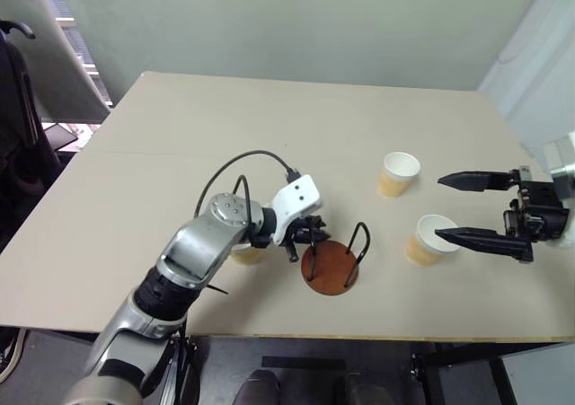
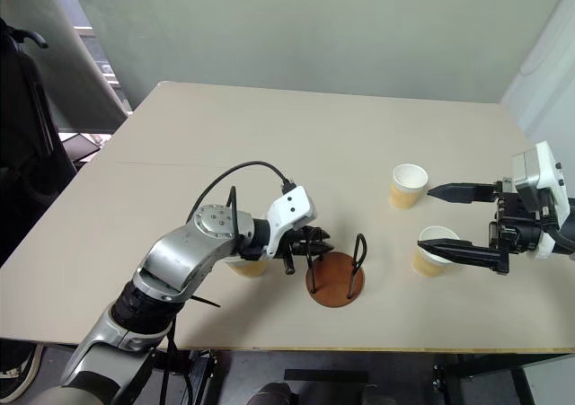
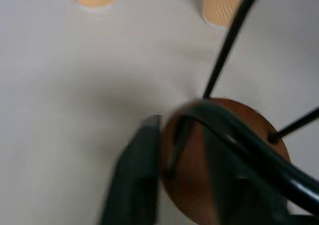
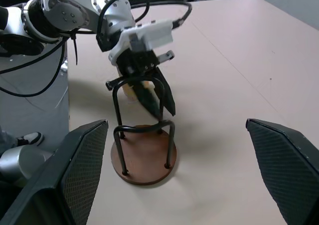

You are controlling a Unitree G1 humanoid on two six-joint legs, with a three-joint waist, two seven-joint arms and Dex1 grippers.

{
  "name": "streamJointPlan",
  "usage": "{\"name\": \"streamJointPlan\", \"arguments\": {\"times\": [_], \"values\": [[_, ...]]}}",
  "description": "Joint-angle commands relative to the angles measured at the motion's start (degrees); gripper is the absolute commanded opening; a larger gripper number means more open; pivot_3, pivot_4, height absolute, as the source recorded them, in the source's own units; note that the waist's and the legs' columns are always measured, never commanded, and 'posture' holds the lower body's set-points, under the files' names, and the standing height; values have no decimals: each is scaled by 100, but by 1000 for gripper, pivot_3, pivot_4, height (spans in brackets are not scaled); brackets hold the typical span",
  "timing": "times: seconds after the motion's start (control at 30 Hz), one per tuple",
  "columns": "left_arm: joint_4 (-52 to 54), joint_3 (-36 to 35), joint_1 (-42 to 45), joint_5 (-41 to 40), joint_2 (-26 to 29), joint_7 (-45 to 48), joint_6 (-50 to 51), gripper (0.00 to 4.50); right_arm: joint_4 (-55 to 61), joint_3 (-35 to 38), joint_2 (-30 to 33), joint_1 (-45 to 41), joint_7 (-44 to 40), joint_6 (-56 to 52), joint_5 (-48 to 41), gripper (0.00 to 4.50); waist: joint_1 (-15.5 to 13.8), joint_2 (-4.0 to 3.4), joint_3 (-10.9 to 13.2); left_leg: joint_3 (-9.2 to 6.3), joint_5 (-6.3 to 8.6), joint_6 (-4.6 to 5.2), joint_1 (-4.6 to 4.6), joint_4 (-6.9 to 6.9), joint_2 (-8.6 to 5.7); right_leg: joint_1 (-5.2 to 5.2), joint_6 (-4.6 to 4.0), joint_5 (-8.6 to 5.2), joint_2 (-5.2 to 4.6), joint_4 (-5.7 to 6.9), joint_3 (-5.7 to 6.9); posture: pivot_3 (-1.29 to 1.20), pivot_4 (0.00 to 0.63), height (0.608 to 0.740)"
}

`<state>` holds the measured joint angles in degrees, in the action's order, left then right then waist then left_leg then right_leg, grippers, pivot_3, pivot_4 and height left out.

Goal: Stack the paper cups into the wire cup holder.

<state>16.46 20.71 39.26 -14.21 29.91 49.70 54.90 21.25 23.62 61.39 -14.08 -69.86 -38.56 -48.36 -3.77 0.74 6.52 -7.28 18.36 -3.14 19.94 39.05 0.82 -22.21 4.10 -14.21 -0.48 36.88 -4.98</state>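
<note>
The wire cup holder (image 1: 331, 268), a reddish-brown disc with two upright black wire loops, stands near the table's front edge with no cup in it. My left gripper (image 1: 301, 241) is at its left loop. Its fingers (image 4: 165, 99) hang slightly apart on either side of the loop's top, open. One paper cup (image 1: 248, 255) stands just left of the holder, mostly hidden behind my left wrist. Two more stand upright to the right, one (image 1: 399, 173) farther back and one (image 1: 429, 241) nearer. My right gripper (image 1: 439, 207) hovers wide open and points left, its lower fingertip over the nearer cup's rim.
The beige table (image 1: 180, 154) has open room across its back and left. Its front edge runs just below the holder. A black chair (image 1: 18, 109) stands off the table's left side.
</note>
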Motion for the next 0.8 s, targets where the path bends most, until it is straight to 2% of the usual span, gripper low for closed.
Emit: {"name": "streamJointPlan", "arguments": {"times": [0.03,0.13,0.27,0.5,0.67,0.8], "values": [[245,-54,59,-73,68,1,-21,2570,147,14,-11,-7,11,60,-56,4500,0,0,0,0,0,0,0,0,0,0,0,0,0,0,0,0,150,740],[327,-55,84,-142,221,187,-183,3570,116,-46,-28,-33,-12,95,-28,4500,0,0,0,0,0,-1,0,-1,0,0,0,0,0,-1,-1,0,150,740],[474,-215,129,-389,543,664,-463,3570,21,-138,-40,-72,-59,173,41,4500,7,0,1,-1,1,-2,-1,-6,0,-4,-3,-2,1,-1,-2,0,150,740],[424,-327,161,-256,1274,1121,-1123,3570,-217,-345,31,-145,-186,351,285,4500,21,0,1,-15,3,-1,0,-11,1,-7,-6,-3,0,-3,-7,0,150,740],[228,-505,199,-173,1583,1232,-1445,3570,-538,-790,334,-42,-287,789,1172,4500,16,-1,2,-31,7,6,4,-11,1,-9,-9,-5,-7,-4,-8,0,150,740],[189,-1062,238,-522,1770,1485,-1681,3570,-731,-905,482,-1,-449,1022,1470,4500,29,-1,3,-36,13,5,9,-15,6,-20,-14,-7,-26,-2,-10,0,150,740]]}}
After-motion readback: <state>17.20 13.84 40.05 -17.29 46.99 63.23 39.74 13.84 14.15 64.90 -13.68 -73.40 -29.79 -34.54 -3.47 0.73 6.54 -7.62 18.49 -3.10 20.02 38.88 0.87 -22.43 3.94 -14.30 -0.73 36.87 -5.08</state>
